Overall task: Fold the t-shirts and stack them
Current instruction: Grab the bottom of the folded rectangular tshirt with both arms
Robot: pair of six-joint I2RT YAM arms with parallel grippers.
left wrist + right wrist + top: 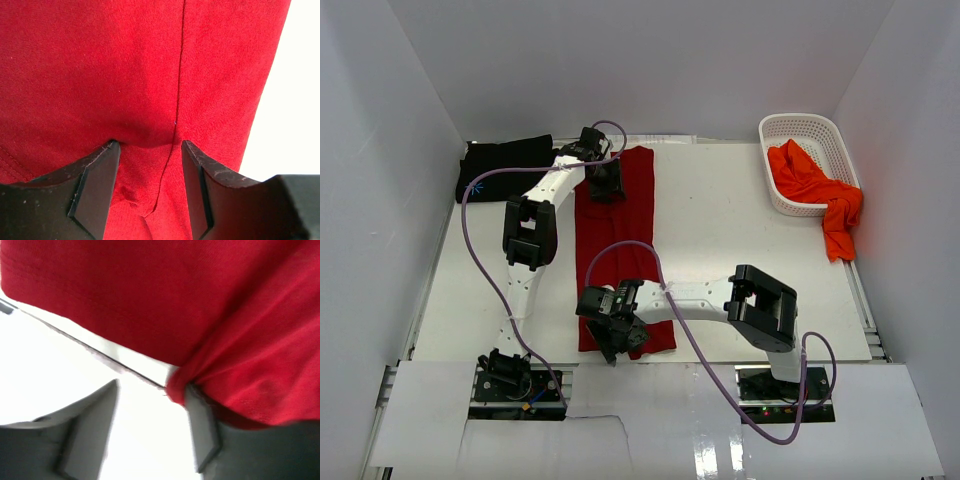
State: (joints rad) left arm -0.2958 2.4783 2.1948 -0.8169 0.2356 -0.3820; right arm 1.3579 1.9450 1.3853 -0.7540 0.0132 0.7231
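1. Right pincer (618,345) is closest, over the near end of the plain dark red cotton t-shirt (625,240). Its jaws are apart. The hem bunches against one finger (202,435) and the bare white tabletop (750,230) shows through the gap, so I'd say nothing is pinched.
2. Left pincer (605,190) is at the far end of the same shirt. Its jaws are roughly half-spread, tips pressed onto the cloth with a small pucker between them, not clamped.
3. That shirt lies as a long narrow strip from the far edge toward the near edge, left of centre.
4. Handling guess: it's soft, light and floppy, so it'll sag. Best to pinch deep at the end corners and catch every layer.
5. Black t-shirt with a small blue print (505,165) sits in the far left corner. Orange-red t-shirt (815,185) spills over the white slotted plastic basket (798,118) at the far right corner.
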